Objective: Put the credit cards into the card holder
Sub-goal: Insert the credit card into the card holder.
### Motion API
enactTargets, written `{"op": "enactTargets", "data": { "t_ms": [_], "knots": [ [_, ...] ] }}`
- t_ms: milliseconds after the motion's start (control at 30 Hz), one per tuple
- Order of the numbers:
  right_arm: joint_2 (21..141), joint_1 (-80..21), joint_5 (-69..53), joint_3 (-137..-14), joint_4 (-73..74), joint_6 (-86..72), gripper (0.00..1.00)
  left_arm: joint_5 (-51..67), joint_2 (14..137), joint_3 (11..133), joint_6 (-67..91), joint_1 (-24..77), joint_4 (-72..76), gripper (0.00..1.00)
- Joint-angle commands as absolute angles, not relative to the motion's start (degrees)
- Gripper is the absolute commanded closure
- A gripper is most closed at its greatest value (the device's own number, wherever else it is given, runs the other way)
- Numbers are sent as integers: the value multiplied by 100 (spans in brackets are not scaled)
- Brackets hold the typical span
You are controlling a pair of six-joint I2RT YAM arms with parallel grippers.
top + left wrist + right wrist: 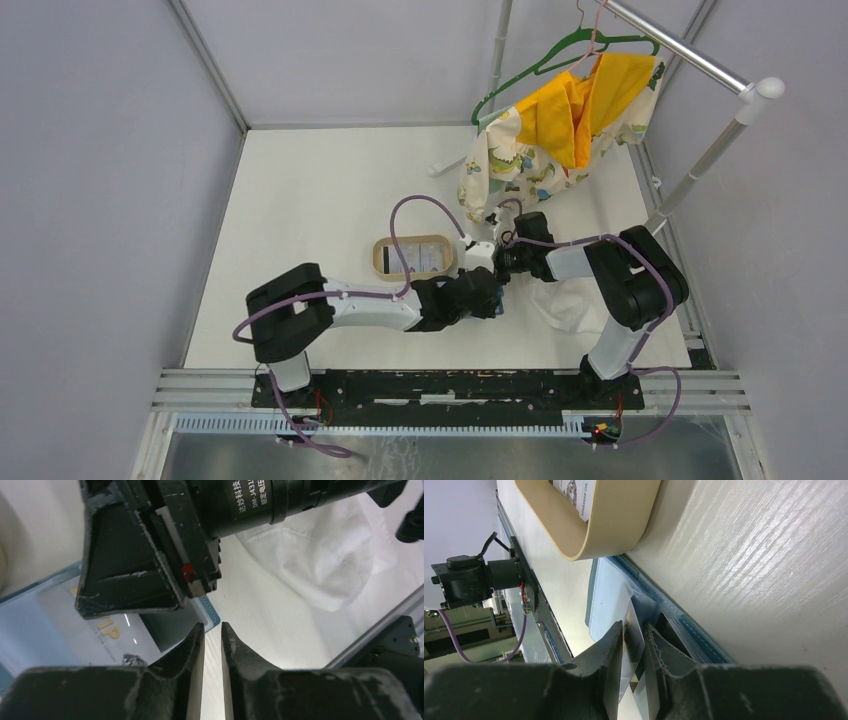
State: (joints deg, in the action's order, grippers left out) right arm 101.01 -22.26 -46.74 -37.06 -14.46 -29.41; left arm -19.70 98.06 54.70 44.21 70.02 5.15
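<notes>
The blue card holder (212,614) lies open on the table, and a pale credit card with gold lettering (100,630) sits in its clear pocket. In the right wrist view a pale and black credit card (634,614) stands on edge at the holder's (696,632) pocket mouth. My right gripper (634,625) is part open around that card. My left gripper (213,625) hovers at the holder's corner, its jaws a narrow slit apart with only table between them. Another credit card (415,258) lies in the tan tray (378,258).
A crumpled white cloth (570,305) lies right of the holder, under the right arm. At the back right a garment rack holds a yellow printed garment (570,120) on a green hanger. A metal rail (450,385) runs along the near edge.
</notes>
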Motion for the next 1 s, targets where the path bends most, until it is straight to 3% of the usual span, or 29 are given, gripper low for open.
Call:
{"op": "enactTargets", "data": {
  "t_ms": [0, 533, 800, 967],
  "knots": [
    [10318, -2310, -4236, -3694, -1116, -2656, 72, -2461, 10275, 6132, 4733, 7089, 39, 77],
    [10348, -2311, -4236, -3705, -1106, -2637, 72, -3361, 11140, 7242, 4927, 7148, -1475, 78],
    [10363, -2305, -4236, -3718, -1072, -2621, 68, -3777, 11268, 7460, 5132, 7138, -1927, 54],
    [10372, -2303, -4236, -3735, -1045, -2609, 65, -3838, 11246, 7421, 5240, 7103, -1998, 48]
  ]
}}
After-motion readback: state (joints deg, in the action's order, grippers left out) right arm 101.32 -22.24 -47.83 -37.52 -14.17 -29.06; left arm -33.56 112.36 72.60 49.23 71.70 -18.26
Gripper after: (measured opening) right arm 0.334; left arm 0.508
